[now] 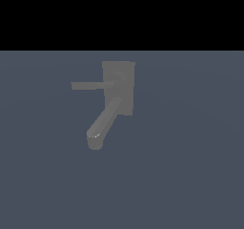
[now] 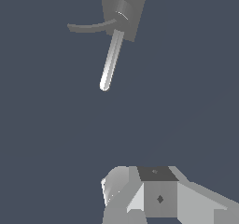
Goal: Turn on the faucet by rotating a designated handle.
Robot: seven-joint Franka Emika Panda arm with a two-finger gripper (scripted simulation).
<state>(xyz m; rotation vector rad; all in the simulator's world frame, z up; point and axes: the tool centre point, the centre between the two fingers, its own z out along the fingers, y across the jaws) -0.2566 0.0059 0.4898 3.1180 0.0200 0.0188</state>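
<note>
The faucet (image 1: pixel 118 87) sits alone on the grey floor, its thin handle (image 1: pixel 90 85) projecting toward the exterior view's left and its thick spout (image 1: pixel 102 123) angling downward. The gripper (image 2: pixel 135 197) is well apart from both (whether released or clenched I cannot tell). The likely error is approaching the spout instead, or glancing off the slim bar.

Only in the wrist view, the gripper (image 2: pixel 140 197) shows as grey blocky parts, jaw state unclear
</note>
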